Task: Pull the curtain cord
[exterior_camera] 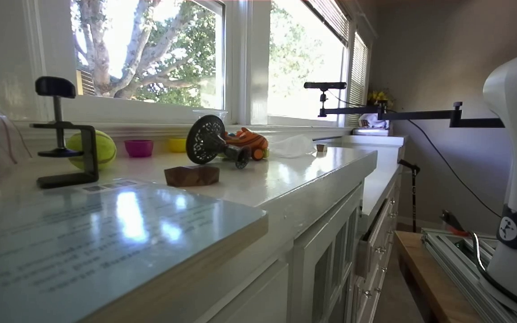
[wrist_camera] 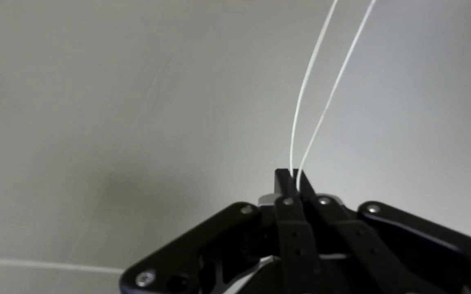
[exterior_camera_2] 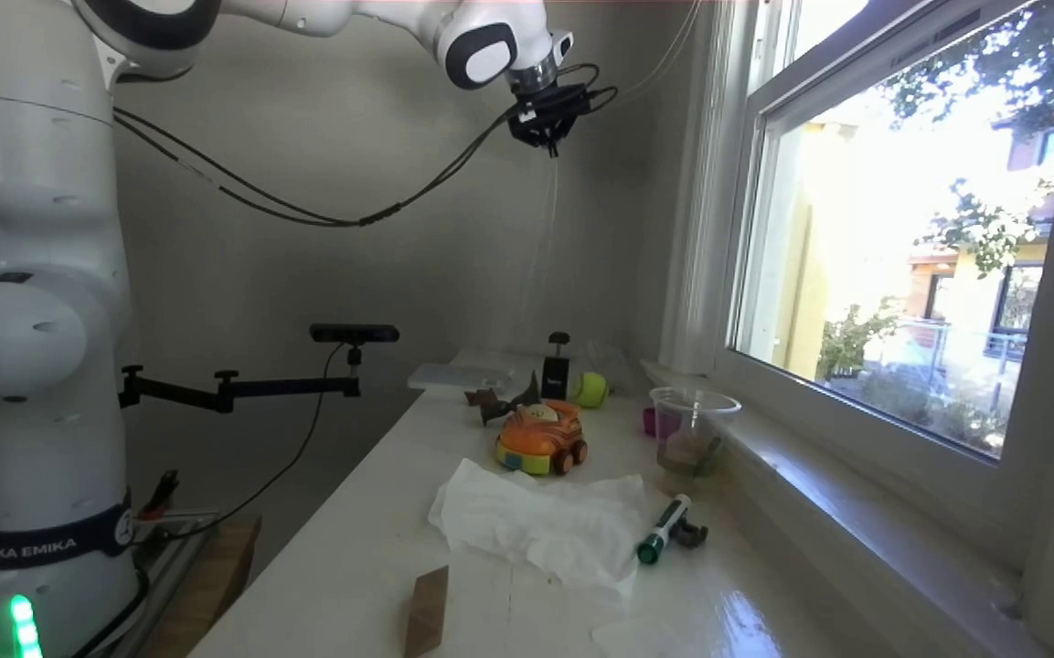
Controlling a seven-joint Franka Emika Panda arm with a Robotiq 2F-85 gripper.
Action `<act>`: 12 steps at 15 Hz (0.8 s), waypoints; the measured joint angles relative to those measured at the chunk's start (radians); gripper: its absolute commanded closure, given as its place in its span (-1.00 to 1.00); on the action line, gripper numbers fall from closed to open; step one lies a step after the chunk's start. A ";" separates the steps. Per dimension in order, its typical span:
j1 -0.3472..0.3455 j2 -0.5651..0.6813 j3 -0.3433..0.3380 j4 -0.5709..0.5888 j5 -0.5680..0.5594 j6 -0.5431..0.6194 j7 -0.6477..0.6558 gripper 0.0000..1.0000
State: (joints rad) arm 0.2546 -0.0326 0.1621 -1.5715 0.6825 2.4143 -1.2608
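The curtain cord is a thin white double strand. In the wrist view the two strands of the cord (wrist_camera: 315,51) run down from the top into my gripper (wrist_camera: 295,176), whose black fingertips are closed together around them. In an exterior view my gripper (exterior_camera_2: 553,151) points down, high above the far end of the counter. There the cord (exterior_camera_2: 671,57) slants from the gripper up toward the top of the window side, and a faint length hangs below the fingertips. A blurred white line (wrist_camera: 47,265) crosses the lower left of the wrist view. The gripper is out of view in an exterior view.
The white counter (exterior_camera_2: 362,548) holds an orange toy car (exterior_camera_2: 537,437), a clear cup (exterior_camera_2: 693,425), white tissue (exterior_camera_2: 540,521), a green marker (exterior_camera_2: 664,528), a black clamp (exterior_camera: 90,152) and a tennis ball (exterior_camera: 106,150). The window frame (exterior_camera_2: 700,228) rises beside it.
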 measured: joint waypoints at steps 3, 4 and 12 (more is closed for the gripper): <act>0.001 -0.039 0.004 -0.123 0.000 -0.040 0.000 0.99; 0.001 -0.054 0.006 -0.159 0.000 -0.057 0.000 0.99; -0.046 -0.201 -0.036 -0.417 -0.026 -0.061 0.043 0.99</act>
State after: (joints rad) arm 0.2083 -0.2337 0.1260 -1.9880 0.6567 2.3538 -1.2176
